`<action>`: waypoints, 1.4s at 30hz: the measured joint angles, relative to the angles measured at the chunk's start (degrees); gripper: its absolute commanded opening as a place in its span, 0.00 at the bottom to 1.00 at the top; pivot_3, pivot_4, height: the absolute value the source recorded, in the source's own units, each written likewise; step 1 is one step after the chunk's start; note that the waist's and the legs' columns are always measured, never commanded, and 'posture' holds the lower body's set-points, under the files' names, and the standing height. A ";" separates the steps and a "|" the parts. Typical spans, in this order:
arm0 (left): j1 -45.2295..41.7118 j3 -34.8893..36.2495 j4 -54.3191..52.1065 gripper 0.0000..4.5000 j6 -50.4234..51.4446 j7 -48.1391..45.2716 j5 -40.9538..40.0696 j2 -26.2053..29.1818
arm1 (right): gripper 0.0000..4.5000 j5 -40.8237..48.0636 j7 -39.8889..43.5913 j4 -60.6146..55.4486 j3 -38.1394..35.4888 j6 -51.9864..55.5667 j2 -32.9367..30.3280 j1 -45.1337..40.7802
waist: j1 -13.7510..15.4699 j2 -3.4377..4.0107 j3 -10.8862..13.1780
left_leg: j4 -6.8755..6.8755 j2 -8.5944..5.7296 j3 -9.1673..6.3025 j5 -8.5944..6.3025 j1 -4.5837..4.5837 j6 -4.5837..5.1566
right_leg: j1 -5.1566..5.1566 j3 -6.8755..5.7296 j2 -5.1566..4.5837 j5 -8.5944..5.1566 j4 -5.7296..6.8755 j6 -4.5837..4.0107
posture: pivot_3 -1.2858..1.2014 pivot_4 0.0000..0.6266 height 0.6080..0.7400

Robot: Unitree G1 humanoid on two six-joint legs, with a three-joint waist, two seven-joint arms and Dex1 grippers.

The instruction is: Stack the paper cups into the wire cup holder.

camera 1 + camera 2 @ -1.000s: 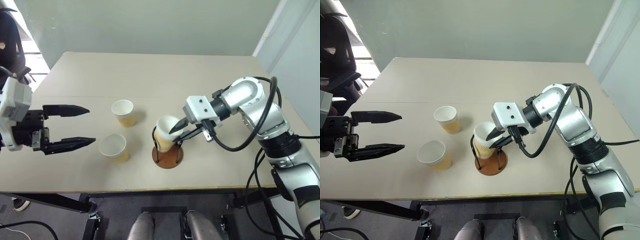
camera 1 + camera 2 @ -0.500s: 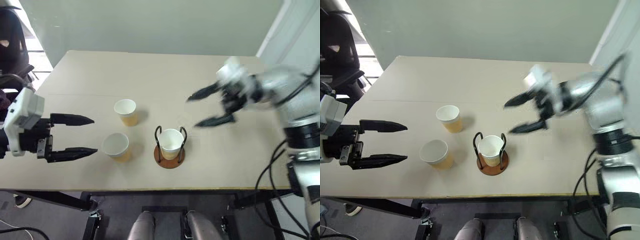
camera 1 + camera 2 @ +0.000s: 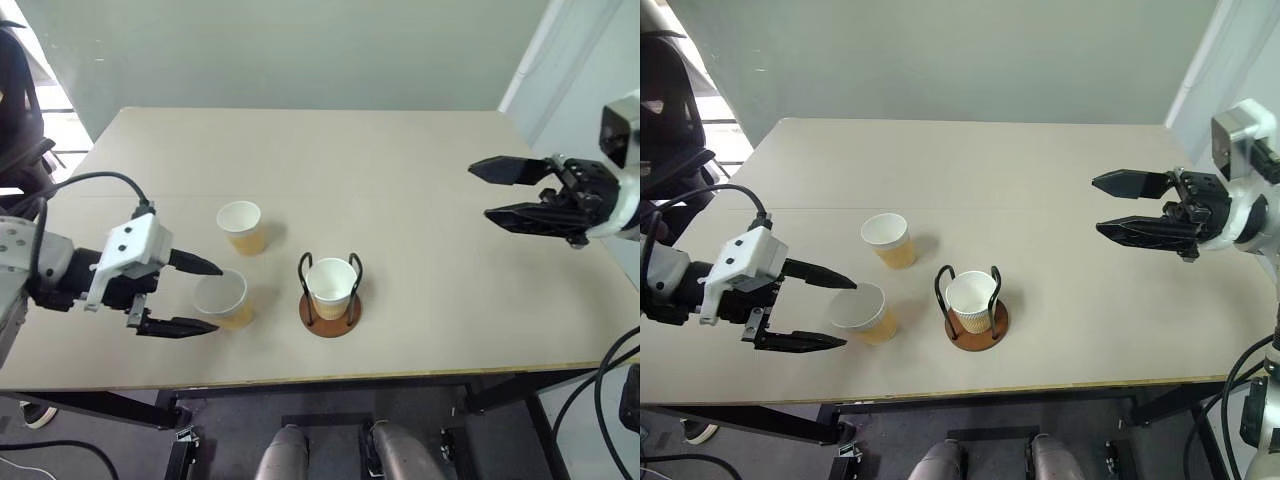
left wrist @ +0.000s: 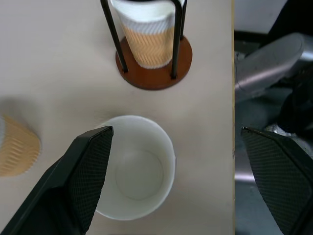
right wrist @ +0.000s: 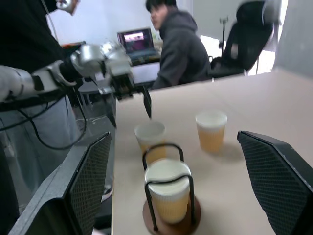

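One paper cup (image 3: 331, 283) stands upright inside the wire cup holder (image 3: 330, 314) near the table's front middle. A second paper cup (image 3: 221, 297) stands left of the holder, and a third paper cup (image 3: 240, 225) stands behind it. My left gripper (image 3: 218, 298) is open, low over the table, with one finger on each side of the second cup (image 4: 139, 166); one fingertip (image 4: 100, 142) is close to its rim. My right gripper (image 3: 478, 192) is open and empty, raised at the right, well clear of the holder (image 5: 168, 196).
The table's front edge (image 3: 330, 378) runs just in front of the holder. In the right wrist view a seated person (image 5: 181, 54) and a laptop (image 5: 134, 39) are beyond the table's left end. A dark chair (image 3: 15, 110) stands at the far left.
My right gripper let go of the cup, opened and drew away up and to the right; that cup now stands upright in the holder. My left gripper sank and moved in around the near cup.
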 measured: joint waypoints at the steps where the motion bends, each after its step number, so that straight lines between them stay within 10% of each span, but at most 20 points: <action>1: -0.40 -0.85 0.31 1.00 -0.63 -0.43 0.83 0.03 | 0.93 0.23 -0.46 -0.39 -0.24 0.06 -0.09 0.81 | 0.00 0.00 0.00 | 0.01 -0.01 0.04 0.00 0.00 0.00 | 0.00 0.09 0.00 0.00 -0.01 0.00 | 0.52 0.24 1.00; 13: -3.58 -6.98 2.44 1.00 -4.00 -2.00 5.50 -1.16 | 0.93 1.70 -4.16 -3.07 -0.90 -0.89 -2.44 4.04 | -0.01 0.01 0.00 | 0.02 -0.05 0.19 -0.11 -0.04 0.18 | -0.04 0.28 -0.01 -0.01 -0.14 0.07 | 0.52 0.24 1.00; 26: -5.12 -14.15 4.42 0.01 -7.89 -0.56 13.30 -4.65 | 0.94 1.62 -5.58 -3.32 -0.81 -2.78 -3.19 4.26 | 0.01 0.01 -0.01 | 0.07 -0.05 0.19 -0.11 -0.05 0.18 | -0.04 0.28 -0.01 0.03 -0.13 0.15 | 0.52 0.24 1.00; 42: -25.48 -14.96 4.53 0.01 -4.29 -3.74 -2.01 -3.89 | 0.94 3.96 -3.12 -5.57 -1.78 -3.55 -8.51 6.12 | 0.60 -0.03 -0.01 | 0.28 -0.14 0.16 -0.10 -0.22 0.19 | -0.03 0.30 -0.03 0.09 -0.16 0.29 | 0.52 0.24 1.00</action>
